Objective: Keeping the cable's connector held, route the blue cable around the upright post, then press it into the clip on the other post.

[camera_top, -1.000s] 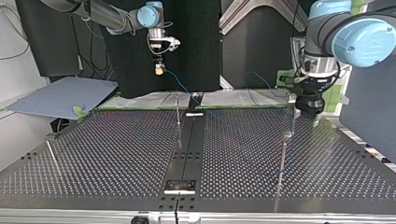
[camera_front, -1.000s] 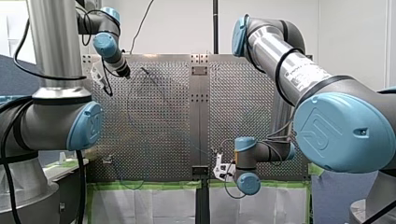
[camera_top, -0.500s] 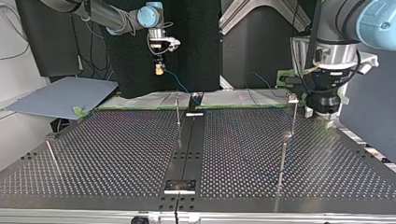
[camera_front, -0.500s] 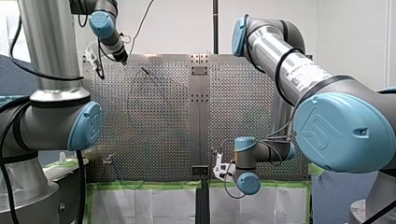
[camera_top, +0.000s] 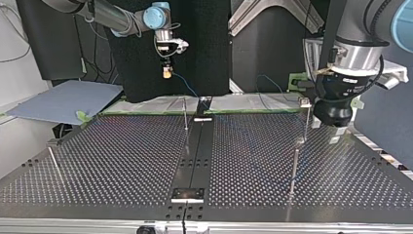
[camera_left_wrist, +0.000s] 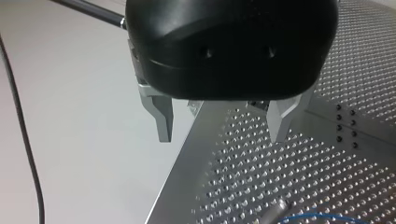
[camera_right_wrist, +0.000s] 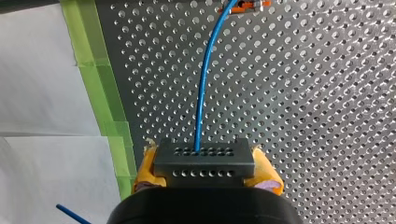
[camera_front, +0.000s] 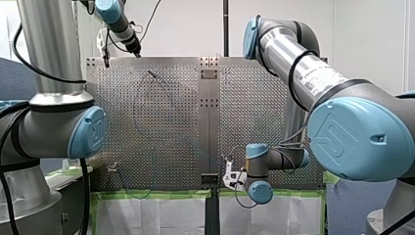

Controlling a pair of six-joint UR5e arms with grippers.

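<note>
Right gripper (camera_right_wrist: 205, 170) clamps the connector (camera_right_wrist: 204, 154) between yellow pads (camera_right_wrist: 145, 167) at the table's (camera_right_wrist: 289, 93) taped edge; the blue cable (camera_right_wrist: 203, 84) runs straight ahead across it. Left gripper (camera_left_wrist: 220, 123), jaws apart and empty, hangs over the opposite edge, nearer the slack lying ahead of it.

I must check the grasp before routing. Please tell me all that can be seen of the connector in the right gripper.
The connector is a dark grey, matte rectangular block with two rows of small round holes on its face. It sits level between the yellow pads of my right gripper, which is shut on it. The blue cable leaves one hole of the row farther from the gripper and runs ahead over the perforated table.
</note>
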